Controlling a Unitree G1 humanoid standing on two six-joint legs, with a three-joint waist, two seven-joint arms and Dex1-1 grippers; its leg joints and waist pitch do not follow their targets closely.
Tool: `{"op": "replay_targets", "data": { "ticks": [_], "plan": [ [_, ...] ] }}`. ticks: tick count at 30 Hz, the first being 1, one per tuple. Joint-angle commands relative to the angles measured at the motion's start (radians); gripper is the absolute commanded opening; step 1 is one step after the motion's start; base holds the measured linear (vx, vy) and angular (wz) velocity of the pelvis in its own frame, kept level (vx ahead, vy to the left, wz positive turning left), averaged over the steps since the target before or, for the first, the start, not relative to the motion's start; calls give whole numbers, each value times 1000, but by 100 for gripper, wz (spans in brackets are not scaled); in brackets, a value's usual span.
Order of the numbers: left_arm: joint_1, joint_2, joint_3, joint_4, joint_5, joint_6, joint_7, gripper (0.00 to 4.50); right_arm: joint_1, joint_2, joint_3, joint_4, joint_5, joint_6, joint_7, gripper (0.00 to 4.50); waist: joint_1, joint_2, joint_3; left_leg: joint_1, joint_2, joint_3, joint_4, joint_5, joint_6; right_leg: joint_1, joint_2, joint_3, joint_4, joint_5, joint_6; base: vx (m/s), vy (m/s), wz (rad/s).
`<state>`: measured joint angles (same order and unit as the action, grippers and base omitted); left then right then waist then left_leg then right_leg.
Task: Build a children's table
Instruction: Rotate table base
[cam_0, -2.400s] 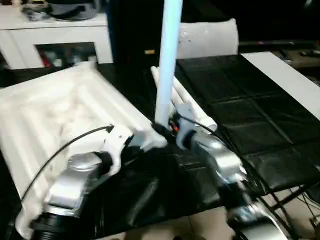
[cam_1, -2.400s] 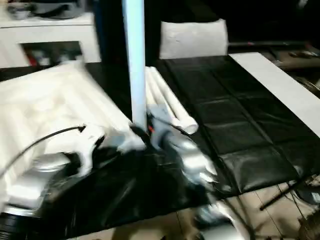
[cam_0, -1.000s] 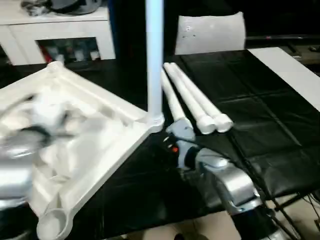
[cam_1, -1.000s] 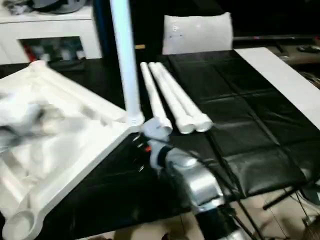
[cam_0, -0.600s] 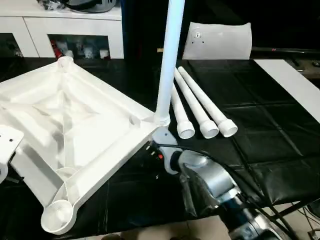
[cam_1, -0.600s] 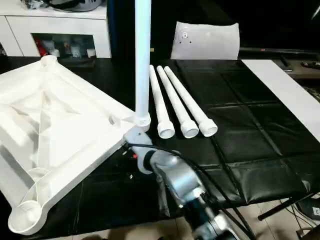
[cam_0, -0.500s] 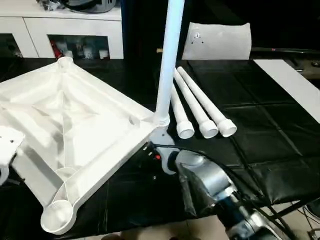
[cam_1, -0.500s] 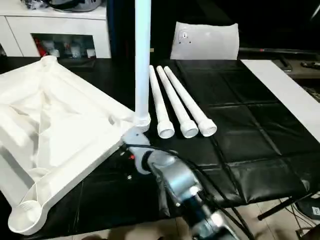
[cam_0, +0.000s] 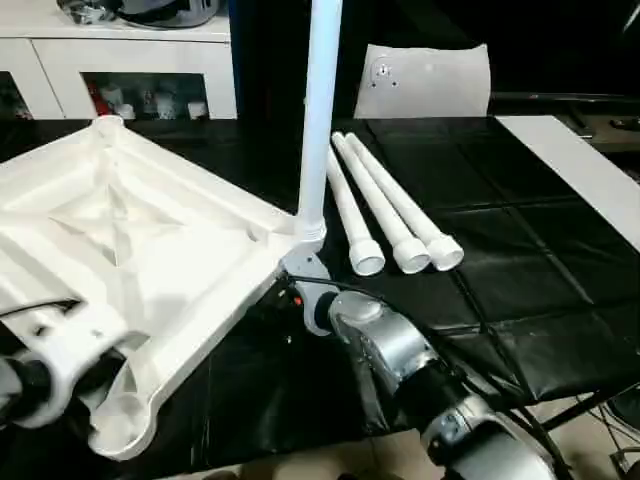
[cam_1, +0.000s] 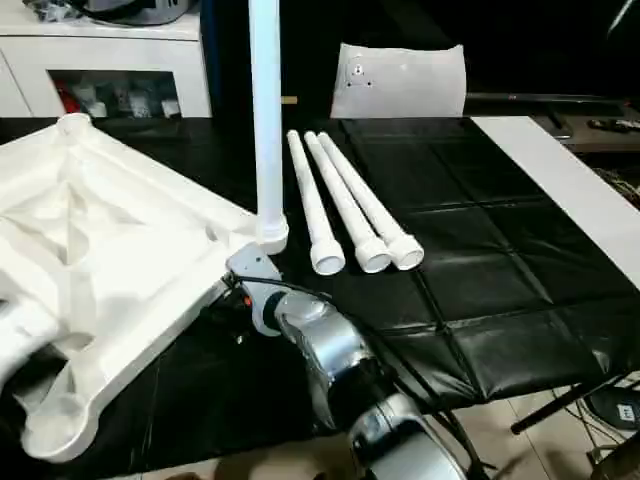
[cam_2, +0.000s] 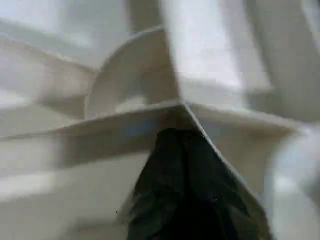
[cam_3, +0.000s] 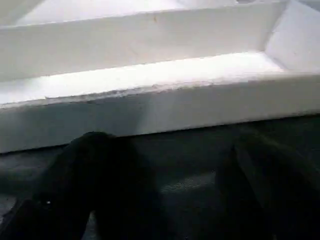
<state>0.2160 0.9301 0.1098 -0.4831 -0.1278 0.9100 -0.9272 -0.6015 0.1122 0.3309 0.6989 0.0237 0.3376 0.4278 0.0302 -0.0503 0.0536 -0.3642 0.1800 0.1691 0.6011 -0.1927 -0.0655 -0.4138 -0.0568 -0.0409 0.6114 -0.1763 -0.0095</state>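
The left arm (cam_0: 45, 365) is swinging back in over the near edge of the upturned table top (cam_0: 150, 250), after sitting almost out at the picture's edge moments earlier, its fingers (cam_2: 175, 190) closing together at a rib by a corner socket (cam_2: 132, 77). The right gripper (cam_3: 165, 200) is staying at the table top's side, close by the base of the upright leg (cam_0: 322, 110).

the table top (cam_0: 130, 250) lies upside down on the work surface (cam_0: 520, 260), over its nine o'clock half, with one leg (cam_0: 320, 110) standing upright in the corner socket nearest the centre. three loose legs (cam_0: 385, 205) lie side by side just at three o'clock of that socket, running toward twelve. the cabinet (cam_0: 120, 60) stands behind at eleven o'clock.
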Motion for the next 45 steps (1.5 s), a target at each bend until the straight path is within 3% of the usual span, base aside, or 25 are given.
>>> {"op": "replay_targets", "data": {
  "ticks": [1,5,6,9,10,11,15,16,20,21,22,24,28,29,30,33,34,36,38,39,41,42,45],
  "plan": [
    [-38,-36,-86,-83,-109,-14,-89,6,-30,19,-13,35,1,-29,-22,450,-3,45,-37,26,43,-31,-97,-499,-82,13,-69,47,-86,-463,-134,0,0,0],
    [-149,-101,-144,-50,-118,-46,-73,6,-63,29,-38,100,-2,-71,-27,450,-6,43,-45,22,41,-27,-95,-463,-88,21,-67,46,-77,-385,-150,0,0,0],
    [-175,-119,-159,-35,-115,-55,-68,6,-68,29,-40,107,-4,-77,-27,450,-6,48,-46,23,39,-25,-92,-451,-86,22,-68,48,-79,-375,-154,0,0,0],
    [-222,-155,-185,1,-94,-79,-51,6,-75,28,-43,116,-5,-83,-28,450,-10,40,-50,15,38,-22,-88,-399,-76,31,-69,48,-74,-353,-159,0,0,0],
    [-252,-176,-202,36,-69,-107,-28,6,-81,28,-48,125,-6,-89,-32,450,-11,40,-50,18,36,-19,-85,-388,-69,26,-67,49,-77,-351,-161,0,0,0],
    [-287,-204,-218,82,-37,-136,4,6,-86,27,-52,131,-8,-95,-37,450,-10,44,-51,18,36,-19,-83,-381,-72,28,-67,48,-74,-343,-164,0,0,0],
    [-396,-279,-248,238,46,-227,134,6,-117,24,-90,150,-19,-126,-70,450,-9,43,-58,13,36,-18,-81,-330,-70,39,-66,45,-66,-267,-178,0,0,0],
    [-412,-284,-257,265,63,-251,152,6,-126,19,-103,140,-16,-124,-78,450,-12,46,-59,8,36,-18,-82,-314,-69,44,-64,44,-64,-244,-182,0,0,0],
    [-439,-324,-249,320,81,-275,213,6,-172,-3,-155,78,7,-92,-112,450,-14,49,-63,12,38,-16,-79,-278,-64,45,-63,43,-57,-183,-199,0,0,0],
    [-442,-340,-241,334,83,-283,229,6,-189,-11,-171,69,14,-86,-118,450,-13,55,-64,10,39,-15,-77,-253,-61,48,-64,42,-52,-142,-211,0,0,0],
    [-443,-342,-239,344,93,-297,240,6,-208,-18,-185,73,18,-80,-130,450,-13,51,-63,10,38,-13,-77,-239,-54,48,-61,41,-52,-122,-219,0,0,0],
    [-442,-346,-227,355,91,-321,244,23,-245,-34,-209,99,25,-74,-142,450,-11,53,-63,11,36,-11,-75,-236,-51,48,-61,41,-53,-131,-224,0,0,0],
    [-421,-347,-186,298,47,-316,242,54,-341,-63,-260,203,24,-36,-208,450,-2,50,-58,15,38,-11,-76,-280,-67,44,-64,40,-55,-210,-215,0,0,0],
    [-411,-349,-174,272,34,-310,240,79,-365,-70,-274,234,33,-29,-215,450,-3,48,-57,15,38,-11,-76,-288,-68,43,-63,40,-57,-224,-210,0,0,0],
    [-385,-359,-143,205,-4,-278,236,86,-412,-86,-291,298,41,-32,-225,450,-2,41,-59,16,41,-11,-75,-298,-72,42,-66,39,-56,-233,-211,0,0,0],
    [-355,-365,-106,106,-52,-217,232,94,-459,-98,-330,374,59,-29,-268,450,2,41,-57,14,40,-8,-73,-283,-69,40,-65,39,-53,-223,-208,0,0,0],
    [-342,-364,-90,56,-77,-178,228,121,-479,-104,-345,410,66,-36,-285,450,1,28,-56,12,39,-6,-74,-284,-62,40,-63,38,-56,-231,-203,0,0,0],
    [-323,-357,-77,-10,-103,-131,226,131,-503,-111,-367,456,69,-45,-310,450,5,35,-53,10,38,-6,-73,-276,-59,39,-64,38,-56,-244,-198,0,0,0],
    [-321,-356,-76,-15,-105,-127,226,133,-505,-111,-370,460,71,-45,-312,450,5,31,-51,9,38,-7,-73,-275,-57,38,-63,38,-55,-245,-194,0,0,0],
    [-308,-351,-66,-68,-127,-90,226,162,-521,-116,-378,496,67,-44,-322,450,3,23,-44,7,38,-5,-76,-284,-53,34,-62,38,-58,-261,-182,0,0,0],
    [-301,-344,-61,-101,-141,-60,227,174,-535,-116,-397,526,75,-39,-329,450,4,24,-44,8,38,-7,-76,-295,-56,34,-64,38,-57,-288,-176,0,0,0],
    [-300,-343,-59,-117,-149,-44,231,176,-541,-118,-398,540,72,-42,-332,450,4,19,-37,6,37,-8,-78,-310,-56,31,-62,38,-60,-313,-168,0,0,0],
    [-302,-339,-45,-162,-172,9,245,217,-556,-118,-415,579,74,-36,-338,450,5,17,-32,9,39,-9,-79,-316,-62,28,-62,37,-59,-299,-169,0,0,0]
  ]
}}
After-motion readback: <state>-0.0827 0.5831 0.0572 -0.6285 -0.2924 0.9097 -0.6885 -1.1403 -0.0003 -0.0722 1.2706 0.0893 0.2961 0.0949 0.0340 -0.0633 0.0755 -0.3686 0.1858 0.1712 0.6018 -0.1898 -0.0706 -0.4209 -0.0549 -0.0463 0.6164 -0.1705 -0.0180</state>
